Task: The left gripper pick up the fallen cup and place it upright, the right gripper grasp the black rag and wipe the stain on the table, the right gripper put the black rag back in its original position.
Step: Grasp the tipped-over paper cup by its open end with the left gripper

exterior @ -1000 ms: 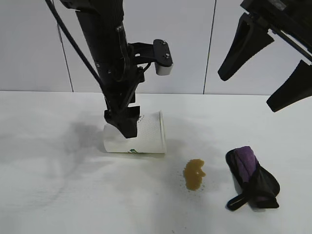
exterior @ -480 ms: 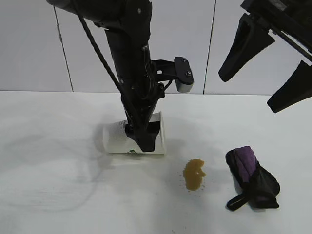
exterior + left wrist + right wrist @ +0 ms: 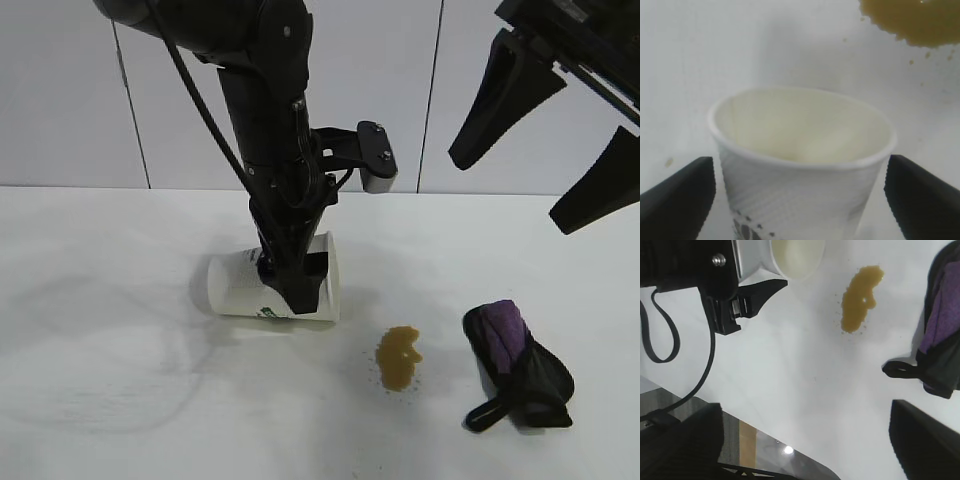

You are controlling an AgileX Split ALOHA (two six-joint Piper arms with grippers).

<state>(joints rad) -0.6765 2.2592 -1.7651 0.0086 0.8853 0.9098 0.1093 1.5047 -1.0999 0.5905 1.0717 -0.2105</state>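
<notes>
Since the cup [image 3: 272,285] lies on its side on the tabletop [image 3: 120,400], with its long axis running across the exterior view and its mouth turned toward the stain [image 3: 399,357], the coming grasp depends on how the left claw [image 3: 290,280] sits over its width. That claw points steeply down at the cup's mouth end, and in the left wrist view its two fingers [image 3: 677,192] stand one on each side of the cup's wall [image 3: 800,195], just behind the rim. Both fingers are spread wide and appear apart from the paper, so nothing is gripped yet; the cup rests on the tabletop between them. A squeeze across the cup's short axis looks like the next need, and the thin wall near the open rim may well dent if pinched hard.

Of the two arms, the left is plainly the nearer to the cup. The right claw [image 3: 545,125] hangs high above the far right side of the tabletop, its fingers released and holding nothing, roughly over the rag [image 3: 515,365]. The rag lies bunched just beside the stain, on the side away from the cup, untouched.
</notes>
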